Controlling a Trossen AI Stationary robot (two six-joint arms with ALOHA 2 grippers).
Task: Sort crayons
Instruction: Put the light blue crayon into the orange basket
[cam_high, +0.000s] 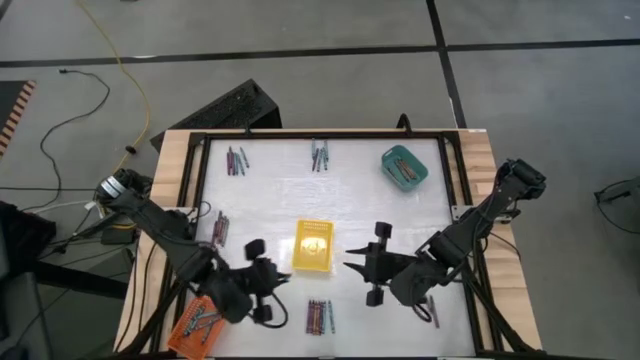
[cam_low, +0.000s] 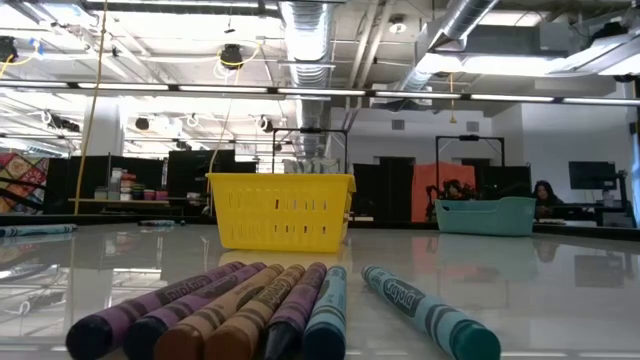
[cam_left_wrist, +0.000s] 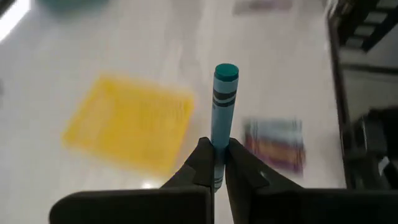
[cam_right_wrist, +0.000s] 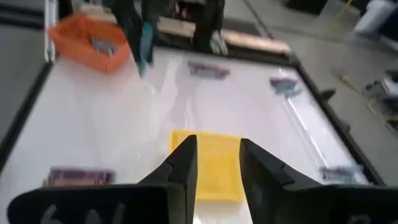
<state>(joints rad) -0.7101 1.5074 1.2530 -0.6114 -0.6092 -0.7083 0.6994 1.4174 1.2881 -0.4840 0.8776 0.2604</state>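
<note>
Left hand (cam_left_wrist: 215, 163) grips teal crayon (cam_left_wrist: 222, 109) beside yellow tray (cam_left_wrist: 127, 121).

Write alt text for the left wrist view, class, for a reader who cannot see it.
The left pincer is shut on a teal crayon that sticks out past its fingertips. Beyond it on the white table lie a yellow tray and a blurred row of crayons.

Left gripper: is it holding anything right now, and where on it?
Yes. The left gripper is shut on a teal crayon, pinching its lower end; the tip sticks out. The right gripper is open, empty.
</note>
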